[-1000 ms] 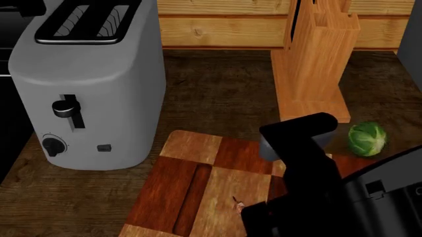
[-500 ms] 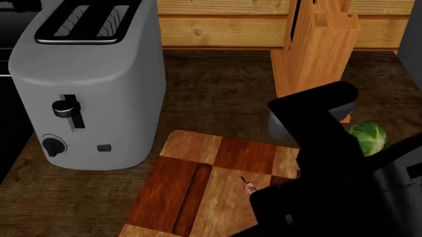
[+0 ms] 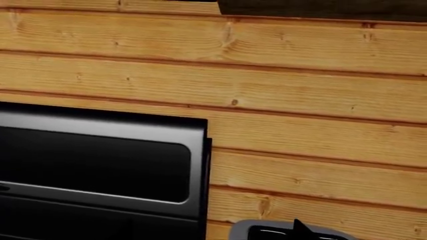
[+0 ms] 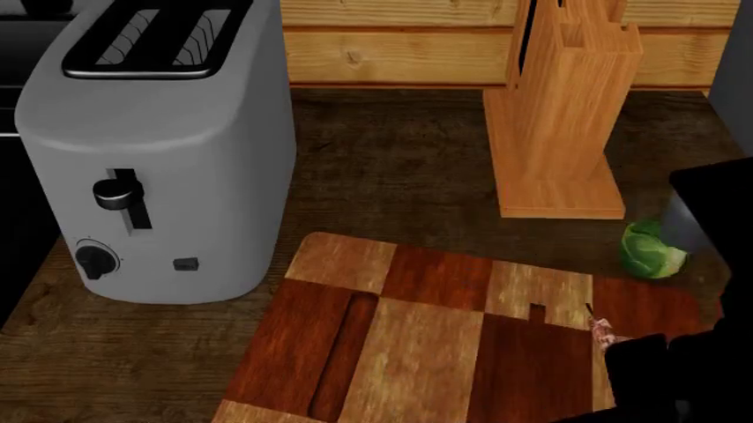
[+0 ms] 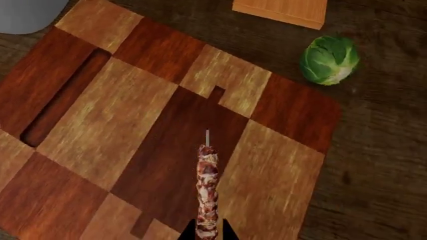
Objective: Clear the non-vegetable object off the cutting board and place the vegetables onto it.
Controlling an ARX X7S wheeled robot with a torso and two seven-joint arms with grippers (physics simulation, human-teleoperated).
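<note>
The non-vegetable object, a thin pinkish-red mottled meat skewer, hangs over the cutting board, with my right gripper shut on its near end. In the head view the skewer is above the right part of the board, sticking out of my black right arm. Of the vegetables, a green Brussels sprout lies on the dark counter just off the board's far right corner. The onion is out of view. Only a dark tip shows at the edge of the left wrist view.
A grey toaster stands left of the board. An upright wooden knife block is behind it, near the sprout. A plank wall closes the back. The left wrist view faces that wall and a black appliance.
My right arm has swung to the right, carrying the skewer from the board's middle toward its right side. The sprout is now partly covered.
</note>
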